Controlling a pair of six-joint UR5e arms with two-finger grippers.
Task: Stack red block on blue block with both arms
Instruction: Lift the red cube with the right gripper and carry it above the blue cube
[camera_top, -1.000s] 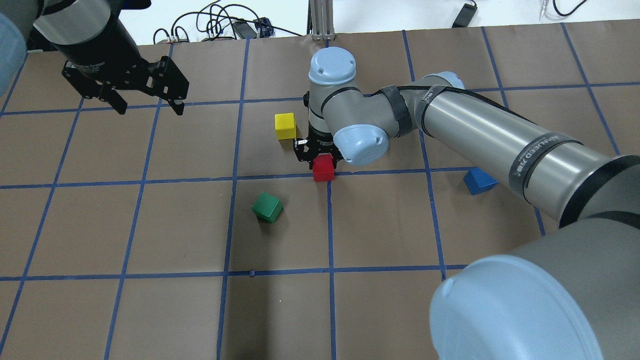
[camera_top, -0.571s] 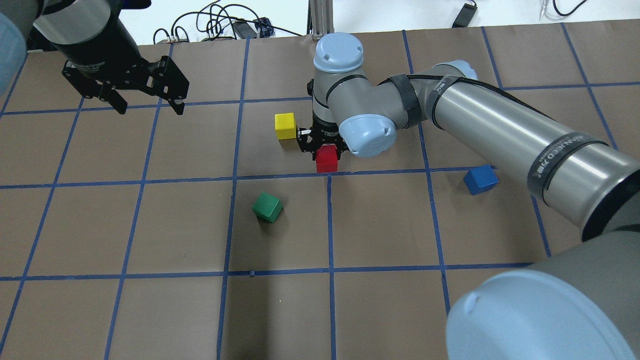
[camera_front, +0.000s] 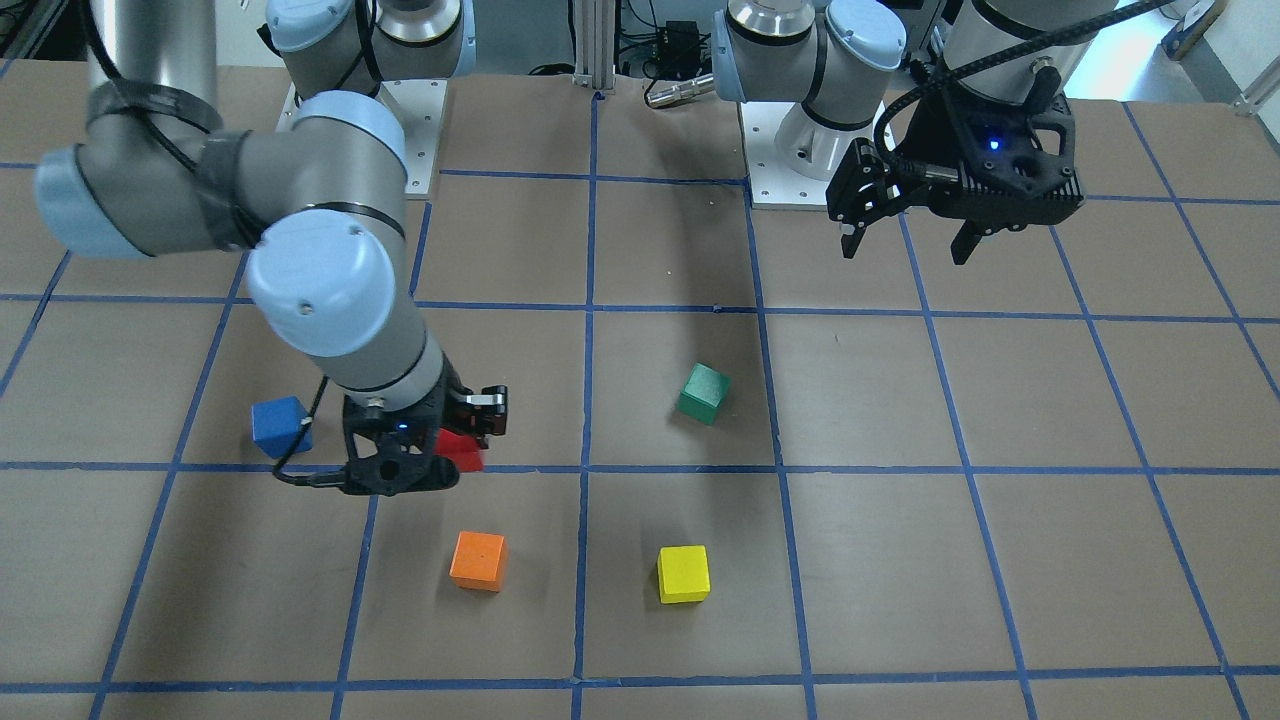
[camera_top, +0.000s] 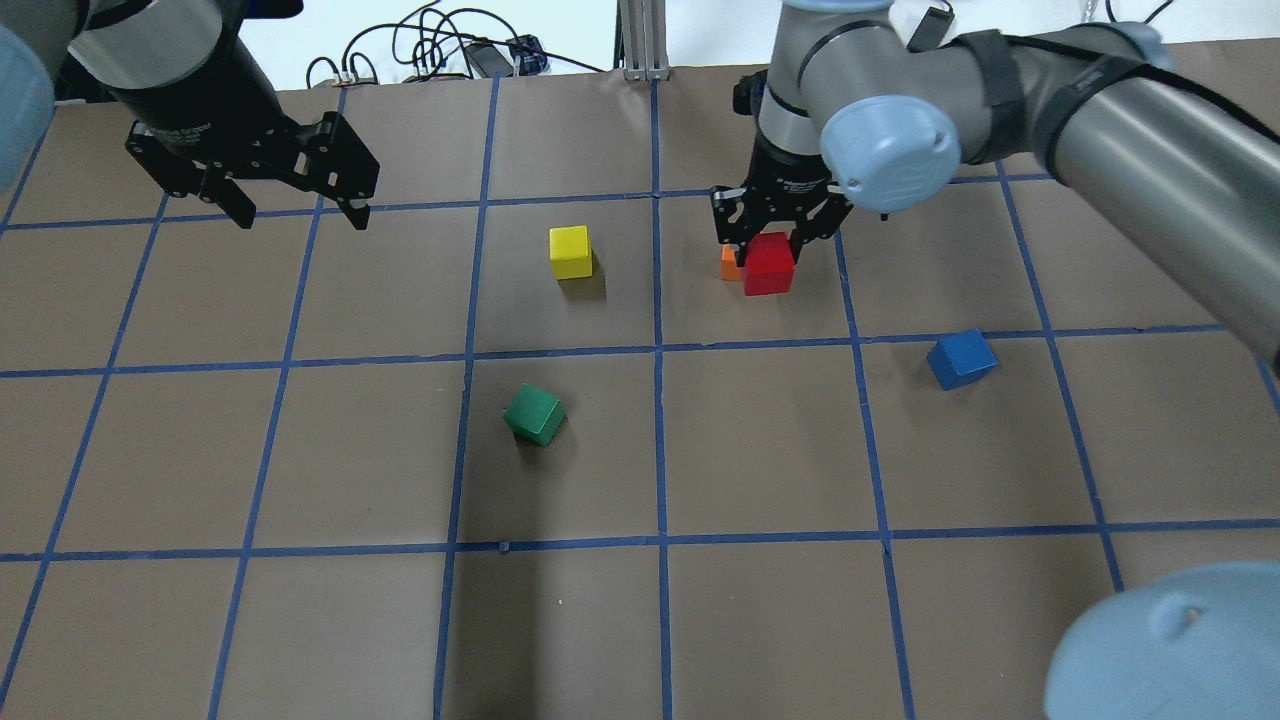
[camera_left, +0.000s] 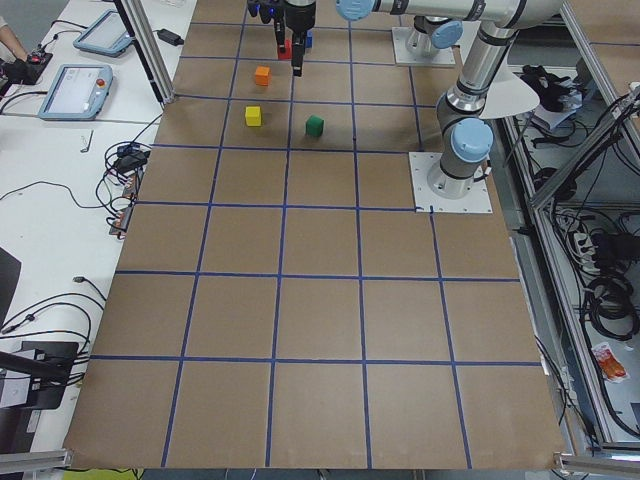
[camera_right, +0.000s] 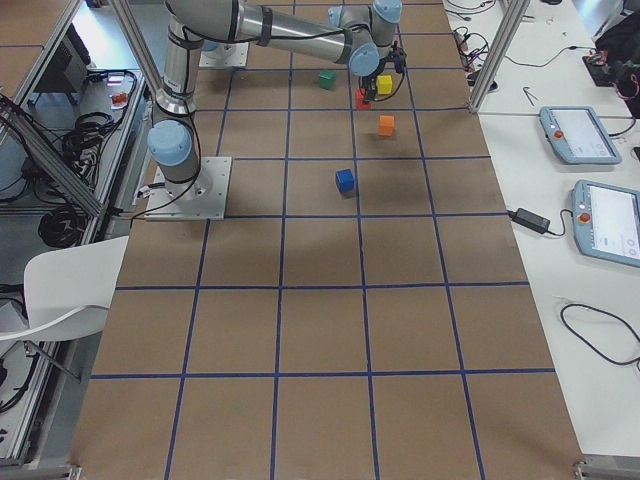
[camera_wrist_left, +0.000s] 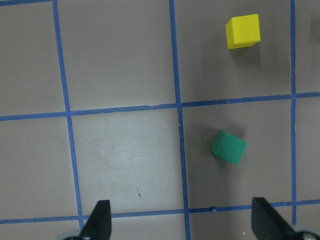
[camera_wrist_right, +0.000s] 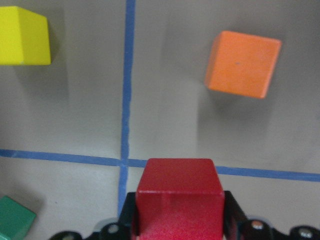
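no legible text, labels or numbers

This is a robot lab. Two big grey robot arms, the left arm (camera_left: 480, 60) and the right arm (camera_right: 180, 60), are bolted onto metal plates (camera_right: 210, 195) on a long table (camera_left: 320, 320) covered in brown paper with a grid of blue tape lines. White benches (camera_right: 520, 170) beside it hold touch-screen control pads (camera_right: 578, 135), with wires (camera_left: 603, 290) and silver frame posts (camera_right: 497, 50) all around.

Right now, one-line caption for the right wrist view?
Right gripper grips a matte red cube; orange cube and yellow cube lie beyond.
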